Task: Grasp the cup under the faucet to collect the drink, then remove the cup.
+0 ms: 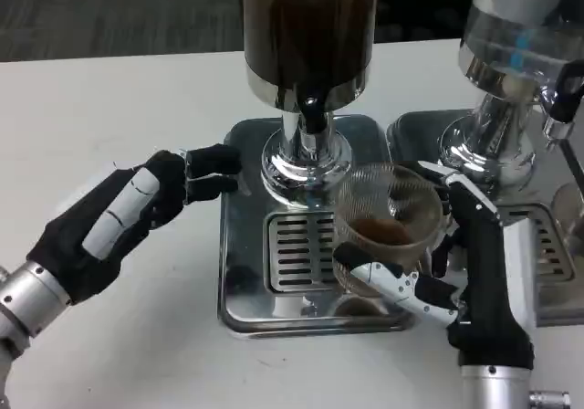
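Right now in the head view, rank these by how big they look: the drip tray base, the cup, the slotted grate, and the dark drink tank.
1. drip tray base
2. dark drink tank, cut off by the frame's top, so unsure
3. cup and slotted grate look alike; the cup is raised nearer the camera

**Silver, brown and white at the drink stand**

The table is plain white. The dispenser has a dark brown tank above a shiny silver stem and base, with a black faucet. Its drip tray is polished silver with a slotted grille of dark stripes. The cup is clear and finely ribbed, with brown drink in its bottom. The left hand is black with white panels; the right hand is black and white. A second dispenser is clear and silver with a blue mark.
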Robot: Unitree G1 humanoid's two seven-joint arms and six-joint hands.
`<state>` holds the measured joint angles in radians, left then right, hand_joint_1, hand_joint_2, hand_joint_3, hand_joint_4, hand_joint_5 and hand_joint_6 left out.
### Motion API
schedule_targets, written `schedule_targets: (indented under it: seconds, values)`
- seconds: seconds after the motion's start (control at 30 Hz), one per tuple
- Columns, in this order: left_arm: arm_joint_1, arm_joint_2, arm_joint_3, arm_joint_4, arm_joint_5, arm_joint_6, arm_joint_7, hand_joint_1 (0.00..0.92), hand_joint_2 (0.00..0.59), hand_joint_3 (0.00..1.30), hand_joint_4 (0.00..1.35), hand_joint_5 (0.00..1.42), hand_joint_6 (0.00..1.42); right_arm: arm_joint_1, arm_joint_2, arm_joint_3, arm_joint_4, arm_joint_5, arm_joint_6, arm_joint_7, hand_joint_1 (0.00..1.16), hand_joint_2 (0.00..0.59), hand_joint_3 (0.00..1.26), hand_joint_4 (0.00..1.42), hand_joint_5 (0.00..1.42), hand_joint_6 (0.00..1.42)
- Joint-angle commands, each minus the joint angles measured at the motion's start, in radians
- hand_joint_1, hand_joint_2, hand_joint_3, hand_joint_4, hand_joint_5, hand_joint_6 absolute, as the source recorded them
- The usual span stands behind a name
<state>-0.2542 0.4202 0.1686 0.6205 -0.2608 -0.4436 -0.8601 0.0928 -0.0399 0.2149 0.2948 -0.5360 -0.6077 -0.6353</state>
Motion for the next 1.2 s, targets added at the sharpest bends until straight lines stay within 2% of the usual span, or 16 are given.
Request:
schedule_targets:
  seconds: [0.03,0.23,0.43,0.6,0.9,1.2]
  values:
    - [0.063,0.027,-0.004,-0.096,-0.003,-0.030,-0.020,0.000,0.178,0.28,0.21,0.23,0.15,0.067,0.007,-0.006,-0.137,0.005,0.014,0.037,1.01,0.121,0.76,0.85,1.03,1.30]
    - [0.135,0.054,0.003,-0.212,-0.014,-0.043,-0.029,0.000,0.179,0.28,0.21,0.22,0.16,0.162,0.007,-0.014,-0.283,0.018,0.064,0.111,1.02,0.105,0.79,0.88,1.05,1.32]
    - [0.168,0.070,0.019,-0.270,-0.036,-0.032,-0.032,0.000,0.179,0.27,0.21,0.22,0.16,0.163,-0.001,-0.037,-0.261,0.027,0.061,0.126,1.03,0.108,0.81,0.89,1.07,1.32]
    - [0.227,0.100,0.017,-0.379,-0.021,-0.085,-0.043,0.000,0.175,0.27,0.20,0.22,0.16,0.181,-0.002,-0.044,-0.286,0.033,0.045,0.132,1.04,0.106,0.83,0.91,1.08,1.32]
    - [0.300,0.128,0.016,-0.498,-0.046,-0.096,-0.041,0.000,0.174,0.25,0.19,0.21,0.16,0.289,0.009,-0.040,-0.482,0.047,0.066,0.198,1.05,0.114,0.86,0.93,1.10,1.32]
    - [0.349,0.159,0.021,-0.583,-0.041,-0.149,-0.036,0.000,0.175,0.25,0.19,0.20,0.16,0.378,0.017,-0.049,-0.650,0.081,0.112,0.282,1.06,0.127,0.89,0.96,1.11,1.30]
